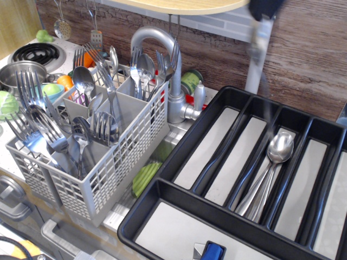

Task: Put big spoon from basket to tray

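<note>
- gripper [265, 6] at top edge, right of centre, dark and mostly cut off by the frame
- big spoon [259, 46] hangs down from it, bowl up near the gripper, thin handle pointing down toward the tray (heavily blurred, outline smeared)
- fingers look clamped on the spoon's top end, but the actual contact is out of frame, so the grip itself is hard to confirm
- spoon is in the air above the tray's back part, over the middle compartments, not touching anything below
- tray [179, 157] black, right half of view, long parallel slots with pale grey liners
- two or three spoons in the tray [274, 162] lie together in one middle slot, bowls toward the back
- basket [116, 162] light grey, grid sides, left of tray, packed with upright forks [32, 116] and some spoons
- faucet [162, 59] grey, stands between basket and tray at the back
- small blue thing [213, 251] at the tray's front edge, can't tell what it is
- pot [21, 73] and stove burner [35, 53] far left behind the basket
</note>
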You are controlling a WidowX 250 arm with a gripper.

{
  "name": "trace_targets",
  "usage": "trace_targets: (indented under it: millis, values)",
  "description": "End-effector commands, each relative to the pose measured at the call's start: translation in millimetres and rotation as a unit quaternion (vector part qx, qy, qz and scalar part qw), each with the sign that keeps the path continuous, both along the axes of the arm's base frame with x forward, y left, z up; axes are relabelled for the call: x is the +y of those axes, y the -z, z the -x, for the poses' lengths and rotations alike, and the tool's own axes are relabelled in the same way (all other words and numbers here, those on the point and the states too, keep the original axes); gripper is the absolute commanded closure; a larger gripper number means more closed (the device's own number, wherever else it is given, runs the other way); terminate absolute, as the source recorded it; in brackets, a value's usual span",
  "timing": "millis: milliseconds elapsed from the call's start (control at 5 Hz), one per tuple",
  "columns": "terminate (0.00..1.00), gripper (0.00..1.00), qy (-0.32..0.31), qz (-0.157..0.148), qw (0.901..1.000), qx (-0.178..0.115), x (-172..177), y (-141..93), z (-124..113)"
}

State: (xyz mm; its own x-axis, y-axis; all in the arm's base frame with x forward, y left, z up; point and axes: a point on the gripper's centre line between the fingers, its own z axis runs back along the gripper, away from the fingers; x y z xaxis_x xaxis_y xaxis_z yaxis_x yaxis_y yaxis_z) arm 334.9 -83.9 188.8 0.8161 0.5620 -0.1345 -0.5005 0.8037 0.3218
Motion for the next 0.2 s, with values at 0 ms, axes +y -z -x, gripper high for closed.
trace_targets:
  millis: [0]
  values:
    - [1.0, 1.0, 0.003, 0.019, 0.9996, -0.019, -25.8, 0.0, -1.8]
